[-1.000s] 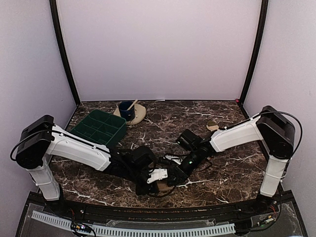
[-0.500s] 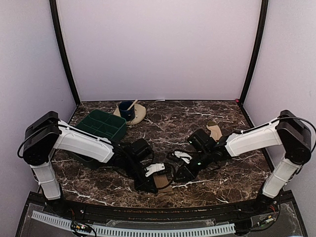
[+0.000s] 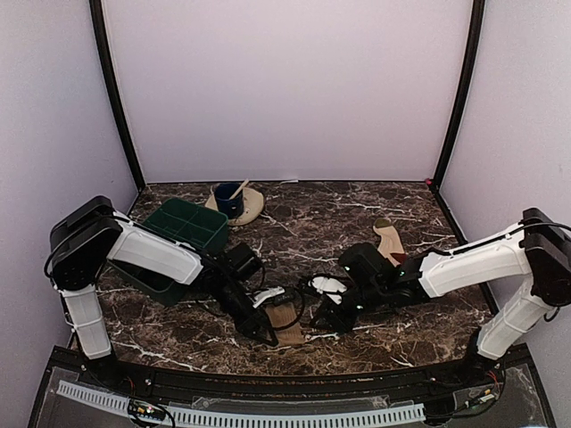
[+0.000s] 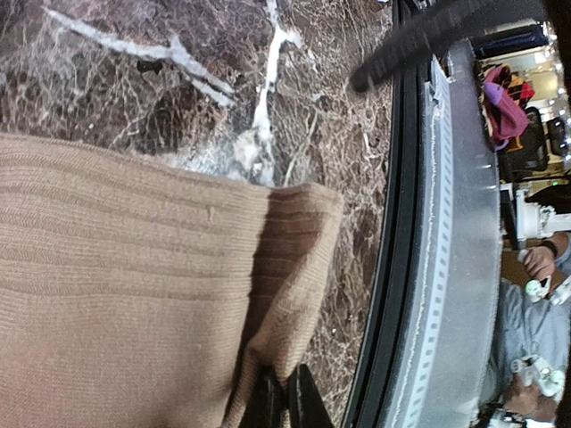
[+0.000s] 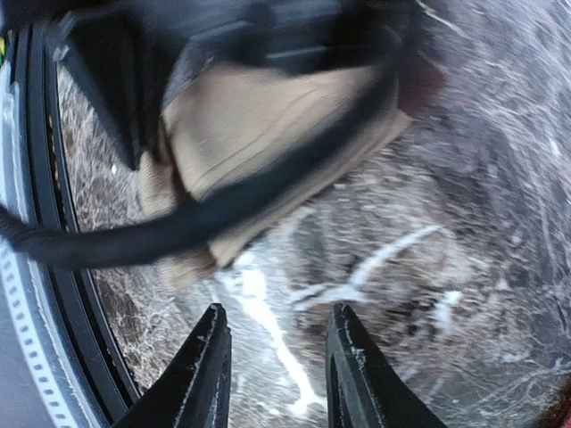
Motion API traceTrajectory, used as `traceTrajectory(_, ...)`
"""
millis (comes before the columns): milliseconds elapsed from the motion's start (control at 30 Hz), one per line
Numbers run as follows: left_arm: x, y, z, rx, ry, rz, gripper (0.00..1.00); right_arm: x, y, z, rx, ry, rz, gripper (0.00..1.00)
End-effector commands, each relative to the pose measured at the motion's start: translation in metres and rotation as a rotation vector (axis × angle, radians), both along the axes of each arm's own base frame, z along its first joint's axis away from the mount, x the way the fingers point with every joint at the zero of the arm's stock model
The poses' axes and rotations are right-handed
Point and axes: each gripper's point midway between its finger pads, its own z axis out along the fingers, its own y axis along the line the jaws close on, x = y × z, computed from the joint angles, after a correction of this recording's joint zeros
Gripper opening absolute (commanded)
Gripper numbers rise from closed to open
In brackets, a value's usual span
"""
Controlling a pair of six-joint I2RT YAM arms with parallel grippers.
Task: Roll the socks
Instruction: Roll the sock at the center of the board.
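A plain tan sock point(image 3: 288, 333) lies flat near the table's front edge, and it fills the left of the left wrist view point(image 4: 125, 294). My left gripper point(image 3: 275, 323) point(image 4: 284, 403) is shut on a pinched fold at the sock's ribbed cuff. My right gripper point(image 3: 323, 312) point(image 5: 275, 352) hovers just right of that sock, open, with only marble between its fingers. The sock point(image 5: 268, 134) shows ahead of it behind a black cable. The other sock point(image 3: 389, 237) lies farther back on the right, and its stripes are too small to make out.
A green compartment tray point(image 3: 183, 228) stands at the back left, beside my left arm. Behind it a blue cup point(image 3: 229, 200) with a spoon sits on a tan plate point(image 3: 253, 206). The table's black front rail point(image 4: 406, 267) runs close to the held sock.
The right arm has swung outward, the elbows now wider apart. The left gripper kept its hold on the tan sock and shifted it slightly left. The right gripper stayed open beside it.
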Motion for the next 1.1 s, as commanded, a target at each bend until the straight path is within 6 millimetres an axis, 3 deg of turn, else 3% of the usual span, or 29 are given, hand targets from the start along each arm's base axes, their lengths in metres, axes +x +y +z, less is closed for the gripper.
traceTrajectory(0, -0.009, 0.004, 0.004, -0.035, 0.12, 0.007, 0.0, -0.001, 0.017, 0.007, -0.019, -0.156, 0.042, 0.34)
traceTrajectory(600, -0.003, 0.016, -0.004, -0.044, 0.234, 0.062, 0.0, -0.033, 0.042, 0.031, -0.063, -0.431, 0.176, 0.34)
traceTrajectory(933, -0.003, 0.022, -0.015, -0.005, 0.248, 0.08, 0.0, -0.057, 0.062, 0.028, -0.088, -0.481, 0.283, 0.34)
traceTrajectory(1067, -0.001, 0.023, -0.016, -0.003, 0.248, 0.087, 0.0, -0.061, 0.065, 0.014, -0.126, -0.489, 0.317, 0.33)
